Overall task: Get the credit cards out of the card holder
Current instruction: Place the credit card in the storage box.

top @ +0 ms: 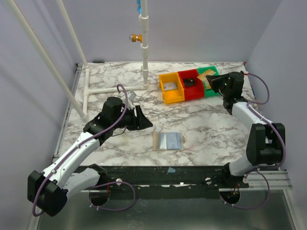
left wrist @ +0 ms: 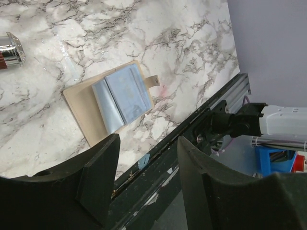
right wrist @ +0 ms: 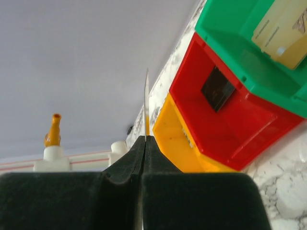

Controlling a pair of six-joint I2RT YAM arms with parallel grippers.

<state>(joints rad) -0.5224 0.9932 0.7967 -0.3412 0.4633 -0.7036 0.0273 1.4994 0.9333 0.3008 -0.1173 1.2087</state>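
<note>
Right wrist view: a thin card point(right wrist: 146, 96) is pinched edge-on in the fully shut right gripper point(right wrist: 145, 139), well beyond the card holder point(top: 168, 140). A dark card point(right wrist: 217, 88) is already lying in the red bin point(right wrist: 249, 129), a tan card point(right wrist: 283, 33) in the green bin point(right wrist: 240, 52). The left gripper point(left wrist: 148, 143) is held half open and empty, just short of the card holder, which is spread open on the table point(top: 216, 129). Whether any cards remain inside cannot be told.
</note>
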